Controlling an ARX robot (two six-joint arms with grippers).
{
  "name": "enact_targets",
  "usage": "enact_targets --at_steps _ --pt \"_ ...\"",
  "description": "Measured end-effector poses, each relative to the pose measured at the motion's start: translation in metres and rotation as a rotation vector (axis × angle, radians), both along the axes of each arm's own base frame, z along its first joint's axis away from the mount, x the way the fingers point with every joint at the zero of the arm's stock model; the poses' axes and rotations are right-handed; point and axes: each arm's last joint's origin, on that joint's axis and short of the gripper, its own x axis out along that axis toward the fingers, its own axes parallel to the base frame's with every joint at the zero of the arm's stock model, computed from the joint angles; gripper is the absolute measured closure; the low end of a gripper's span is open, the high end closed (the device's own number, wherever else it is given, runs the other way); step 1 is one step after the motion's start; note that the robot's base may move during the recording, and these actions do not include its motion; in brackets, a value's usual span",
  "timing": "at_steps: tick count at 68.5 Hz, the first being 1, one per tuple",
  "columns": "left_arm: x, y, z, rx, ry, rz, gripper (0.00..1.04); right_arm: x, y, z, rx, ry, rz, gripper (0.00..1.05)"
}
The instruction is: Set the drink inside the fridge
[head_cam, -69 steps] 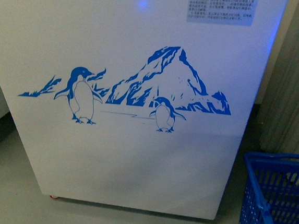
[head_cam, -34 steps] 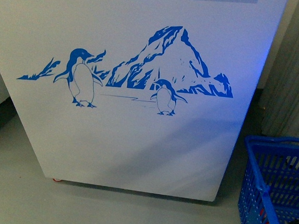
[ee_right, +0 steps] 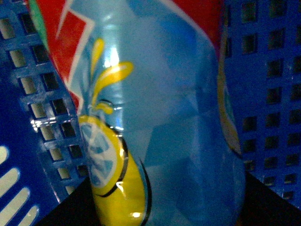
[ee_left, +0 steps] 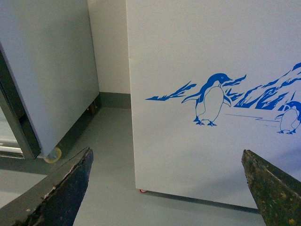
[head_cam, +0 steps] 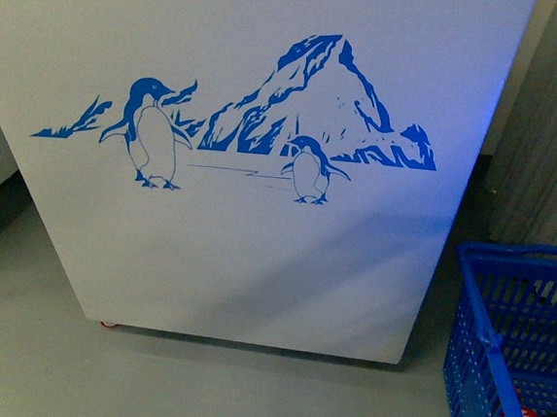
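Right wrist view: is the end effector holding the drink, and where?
Cannot tell: the drink fills the view at its label, inside the blue basket, but no clear grip shows. The left end effector holds nothing.

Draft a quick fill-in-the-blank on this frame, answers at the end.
1. The decal on the fridge shows ___ penguins.
2. The left gripper hangs in front of the fridge with its jaws ___, nothing between them.
3. In the right wrist view the drink has the blue mesh walls of the ___ on both sides of it.
Missing words: two; open; basket.
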Motion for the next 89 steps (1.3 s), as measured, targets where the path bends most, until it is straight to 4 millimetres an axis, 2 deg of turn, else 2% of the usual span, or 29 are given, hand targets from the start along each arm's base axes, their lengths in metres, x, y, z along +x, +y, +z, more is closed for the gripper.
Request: enact_targets --at_steps 11,17,23,24,29,30,34,35,40,41,44,45,48,49,53,54,58,59,61,62,67,74,89 --pt "0.0 0.0 0.0 0.0 0.0 0.0 0.08 -0.012 0.001 0.027 0.028 -0.022 -0.031 0.61" --pt "0.0 0.0 0.0 0.0 0.0 0.0 0.08 -0.013 0.0 0.056 0.044 -0.084 -0.042 0.62" --pt "0.0 0.0 0.0 0.0 0.0 0.0 0.08 -0.011 -0.001 0.095 0.034 -0.164 -0.038 0.63" --pt "0.0 0.0 0.0 0.0 0.0 0.0 0.08 -0.011 -0.002 0.108 0.027 -0.191 -0.036 0.63" --pt "0.0 0.0 0.0 0.0 0.0 0.0 0.08 -0.013 -0.001 0.142 0.011 -0.258 -0.02 0.63" --pt "0.0 0.0 0.0 0.0 0.0 0.0 0.08 -0.015 0.0 0.155 0.01 -0.284 -0.011 0.63" --pt "0.0 0.0 0.0 0.0 0.0 0.0 0.08 -0.02 0.001 0.183 0.013 -0.334 0.005 0.63" --pt "0.0 0.0 0.0 0.0 0.0 0.0 0.08 -0.023 0.003 0.196 0.011 -0.357 0.016 0.63" --pt "0.0 0.0 0.0 0.0 0.0 0.0 0.08 -0.032 0.006 0.231 0.01 -0.418 0.044 0.63" --pt "0.0 0.0 0.0 0.0 0.0 0.0 0.08 -0.035 0.008 0.245 0.013 -0.444 0.053 0.63" --pt "0.0 0.0 0.0 0.0 0.0 0.0 0.08 -0.04 0.01 0.266 0.004 -0.485 0.067 0.63" --pt "0.0 0.0 0.0 0.0 0.0 0.0 0.08 -0.043 0.012 0.281 -0.007 -0.519 0.074 0.63" --pt "0.0 0.0 0.0 0.0 0.0 0.0 0.08 -0.047 0.015 0.304 -0.025 -0.574 0.082 0.63" --pt "0.0 0.0 0.0 0.0 0.0 0.0 0.08 -0.05 0.017 0.32 -0.038 -0.616 0.086 0.63" --pt "0.0 0.0 0.0 0.0 0.0 0.0 0.08 -0.059 0.021 0.353 -0.06 -0.705 0.101 0.63" --pt "0.0 0.0 0.0 0.0 0.0 0.0 0.08 -0.064 0.024 0.369 -0.073 -0.751 0.107 0.63" --pt "0.0 0.0 0.0 0.0 0.0 0.0 0.08 -0.075 0.029 0.401 -0.105 -0.843 0.116 0.63" --pt "0.0 0.0 0.0 0.0 0.0 0.0 0.08 -0.082 0.032 0.416 -0.117 -0.888 0.12 0.63" --pt "0.0 0.0 0.0 0.0 0.0 0.0 0.08 -0.089 0.035 0.431 -0.128 -0.931 0.123 0.63" --pt "0.0 0.0 0.0 0.0 0.0 0.0 0.08 -0.096 0.039 0.444 -0.136 -0.971 0.126 0.63" --pt "0.0 0.0 0.0 0.0 0.0 0.0 0.08 -0.119 0.05 0.477 -0.158 -1.082 0.137 0.63" --pt "0.0 0.0 0.0 0.0 0.0 0.0 0.08 -0.146 0.065 0.502 -0.152 -1.18 0.151 0.63" --pt "0.0 0.0 0.0 0.0 0.0 0.0 0.08 -0.194 0.095 0.518 -0.136 -1.305 0.162 0.63"
